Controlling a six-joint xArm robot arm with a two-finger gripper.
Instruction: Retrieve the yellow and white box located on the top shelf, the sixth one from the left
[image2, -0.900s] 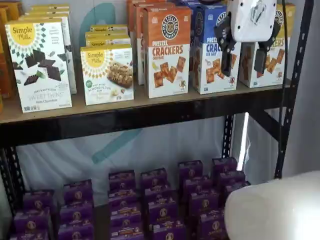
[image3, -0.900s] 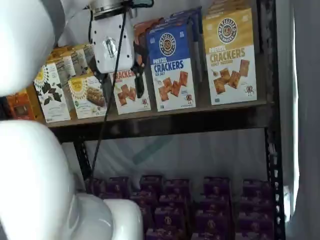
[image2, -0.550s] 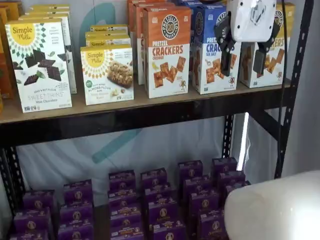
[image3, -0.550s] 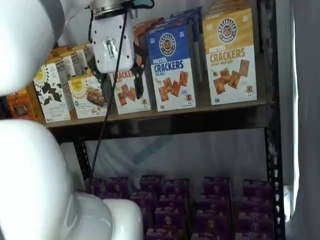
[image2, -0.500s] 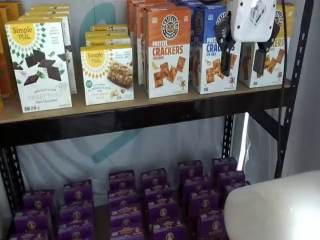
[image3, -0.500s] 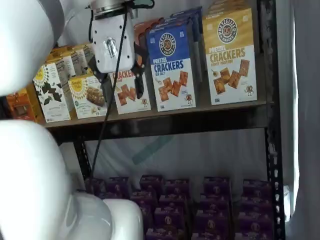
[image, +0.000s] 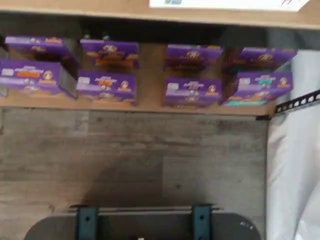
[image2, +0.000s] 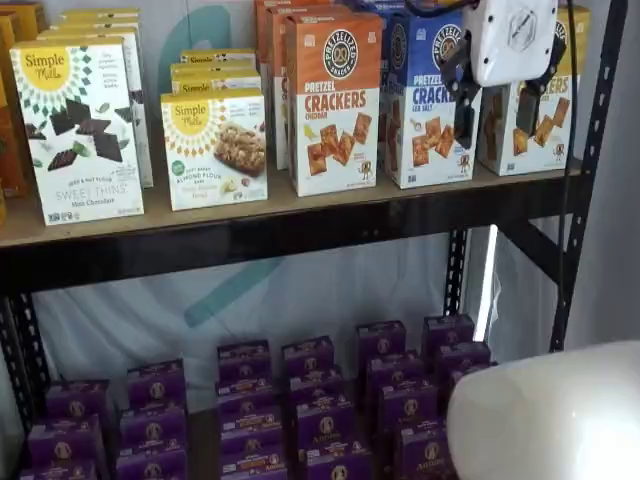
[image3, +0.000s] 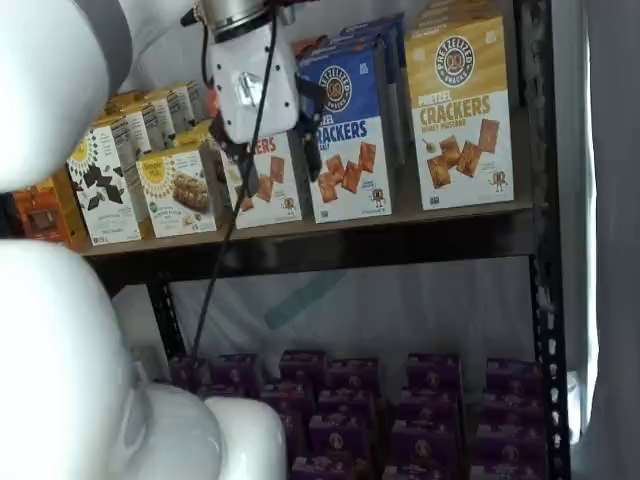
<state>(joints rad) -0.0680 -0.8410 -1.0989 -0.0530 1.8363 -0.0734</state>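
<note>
Yellow and white box (image3: 461, 110) right of spread fingers (image3: 312, 160), untouched.

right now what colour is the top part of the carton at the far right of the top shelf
Yellow, with a round logo, on the yellow and white box; clearest in a shelf view.

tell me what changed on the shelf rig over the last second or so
The gripper shifted sideways toward the yellow and white box, but only a little. Its fingers stand apart around nothing; nothing was grasped or released. Every carton on the top shelf and the purple boxes below stayed put.
</note>
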